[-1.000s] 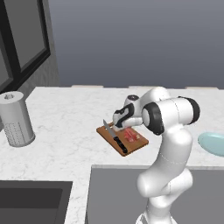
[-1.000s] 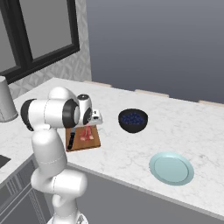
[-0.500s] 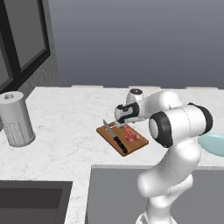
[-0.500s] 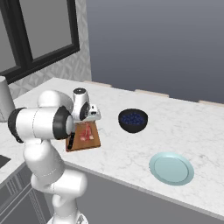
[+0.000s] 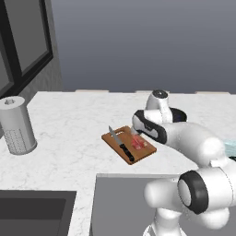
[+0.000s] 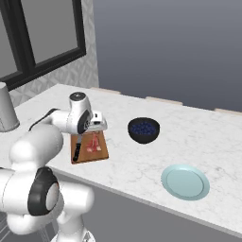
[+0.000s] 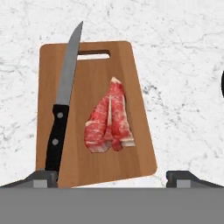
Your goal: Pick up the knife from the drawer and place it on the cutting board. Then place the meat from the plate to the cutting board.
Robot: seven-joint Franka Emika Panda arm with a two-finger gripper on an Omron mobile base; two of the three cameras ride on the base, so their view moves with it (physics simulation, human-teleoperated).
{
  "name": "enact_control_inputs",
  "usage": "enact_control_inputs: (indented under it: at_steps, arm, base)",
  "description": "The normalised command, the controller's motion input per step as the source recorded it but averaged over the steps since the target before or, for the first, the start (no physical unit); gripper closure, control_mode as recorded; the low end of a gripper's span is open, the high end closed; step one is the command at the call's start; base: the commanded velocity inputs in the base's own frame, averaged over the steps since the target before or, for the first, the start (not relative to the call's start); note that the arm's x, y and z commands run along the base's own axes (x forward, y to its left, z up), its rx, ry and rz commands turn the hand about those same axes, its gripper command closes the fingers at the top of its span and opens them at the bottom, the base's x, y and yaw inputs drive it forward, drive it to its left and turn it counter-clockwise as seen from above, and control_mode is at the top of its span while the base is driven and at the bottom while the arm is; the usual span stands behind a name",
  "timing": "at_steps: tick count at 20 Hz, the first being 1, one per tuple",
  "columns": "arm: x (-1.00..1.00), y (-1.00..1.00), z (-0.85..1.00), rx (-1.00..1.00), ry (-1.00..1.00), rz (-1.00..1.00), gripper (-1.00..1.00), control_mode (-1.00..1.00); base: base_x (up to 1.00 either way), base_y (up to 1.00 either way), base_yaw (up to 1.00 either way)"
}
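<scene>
**Knife and meat both on the board, fingers spread above them**

Left base view: the cutting board (image 5: 128,144) lies at the centre of the frame on the white marbled bench (image 5: 69,124). The knife (image 5: 121,144) runs along its left part, blade toward the upper left, and the meat (image 5: 138,142) sits just right of it. The arm crosses from the lower right, and its hand covers part of the board's upper right edge. A grey ribbed canister (image 5: 16,125) stands at the left edge, and a sliver of the plate (image 5: 230,149) peeks out at the right edge behind the arm.

Right base view: here the plate (image 6: 185,182) shows whole, round and pale teal, at the lower right of the bench with nothing on it. A dark bowl (image 6: 143,130) sits at the centre, well apart from the board (image 6: 89,147). The hand hangs over the board's upper part; the meat (image 6: 93,142) and the knife's black handle (image 6: 76,151) show below it.

Hand view: the detail is plainest here. The board (image 7: 135,96) has its slot handle at the top. The knife (image 7: 62,107) lies along the left edge, grey blade tip just past the top, riveted black handle at the bottom. The meat (image 7: 110,118), red with pale streaks, lies flat at the middle. The fingers (image 7: 43,177) stand wide apart at the bottom corners, holding nothing, the gripper (image 7: 113,178) above the board's near end.
</scene>
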Motion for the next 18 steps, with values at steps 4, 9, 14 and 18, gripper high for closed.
enact_control_inputs:
  at_steps: [4, 9, 14, 18]
  arm:
    - [-0.89, -0.07, 0.92, 0.0, -0.22, -0.04, -1.0, -1.0]
    - [-0.73, 0.0, 0.98, 0.0, -0.29, -0.04, -1.0, -1.0]
    - [-0.57, -0.09, 0.94, 0.02, -0.21, -0.05, -1.0, -1.0]
    - [-0.4, -0.27, 0.66, 0.11, -0.02, -0.06, -1.0, -1.0]
  base:
    - [0.0, 0.0, 0.0]
    - [0.0, 0.0, 0.0]
    - [0.0, 0.0, 0.0]
    - [0.0, 0.0, 0.0]
